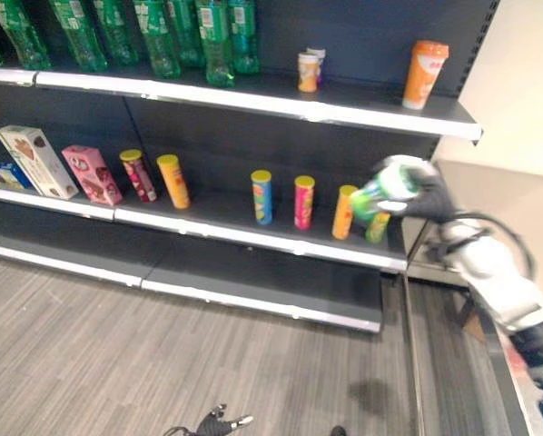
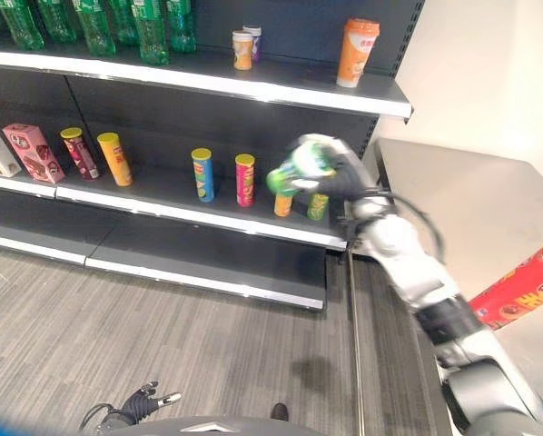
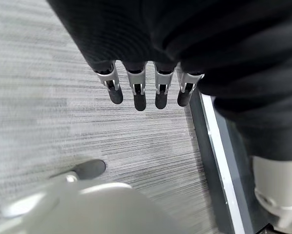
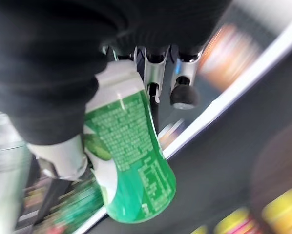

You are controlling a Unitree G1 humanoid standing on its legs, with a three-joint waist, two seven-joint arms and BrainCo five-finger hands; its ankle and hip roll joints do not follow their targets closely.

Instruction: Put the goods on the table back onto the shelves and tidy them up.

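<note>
the right hand (image 2: 344, 177) grips a green-and-white can (image 2: 294, 169), tilted on its side, before the middle shelf (image 2: 208, 218); the left hand (image 3: 146, 90) hangs relaxed, fingers straight.

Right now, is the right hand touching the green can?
Touching. In the right wrist view the right hand has its fingers and thumb wrapped around the green can, carrying it in front of the shelves.
</note>
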